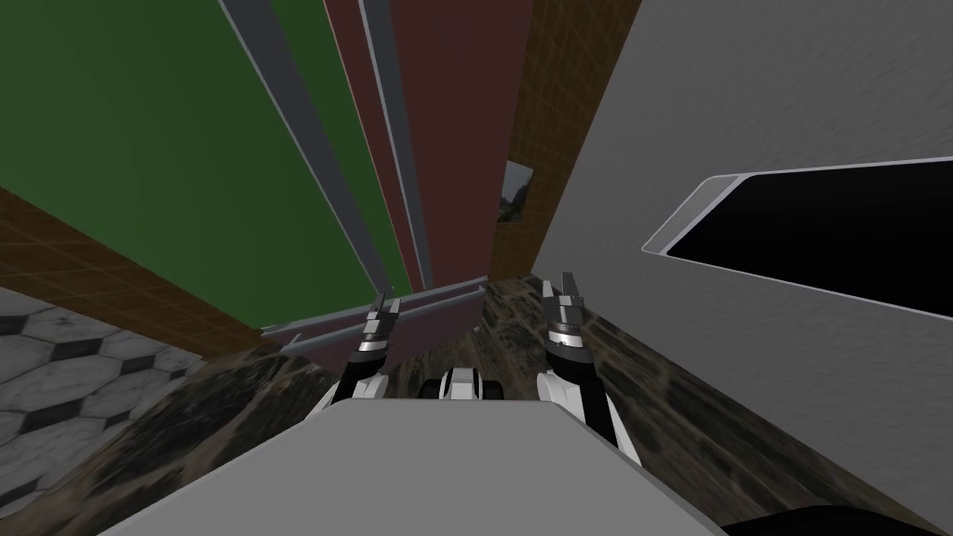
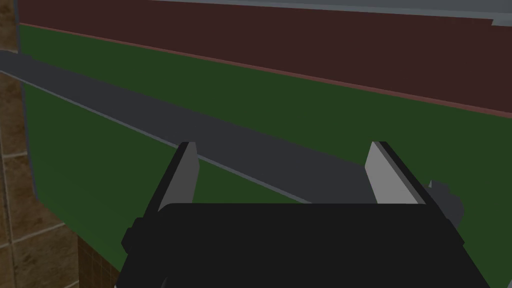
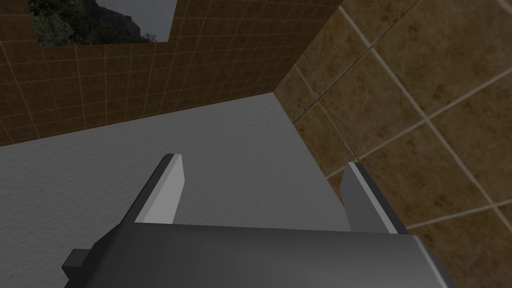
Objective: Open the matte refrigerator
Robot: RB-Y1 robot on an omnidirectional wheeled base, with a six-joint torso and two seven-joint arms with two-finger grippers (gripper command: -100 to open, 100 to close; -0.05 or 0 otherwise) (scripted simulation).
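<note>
An upright surface of grey hexagonal tiles (image 1: 56,363) lies at the far left. Next to it stands the tall matte refrigerator (image 1: 186,140), its flat green door (image 2: 90,165) on the left and its flat dark red door (image 1: 456,140) on the right.

A long dark grey bar handle (image 2: 150,117) runs along the green door. The left gripper (image 2: 282,150) points at it with its 2 fingers spread apart and the bar crossing the gap between them. I cannot tell whether they touch it.

Further right, the right gripper (image 3: 262,167) hangs in the air, its fingers also spread and holding nothing. It is aimed at a rough grey flat surface (image 3: 225,140) that meets a brown tiled wall (image 3: 425,100).
</note>
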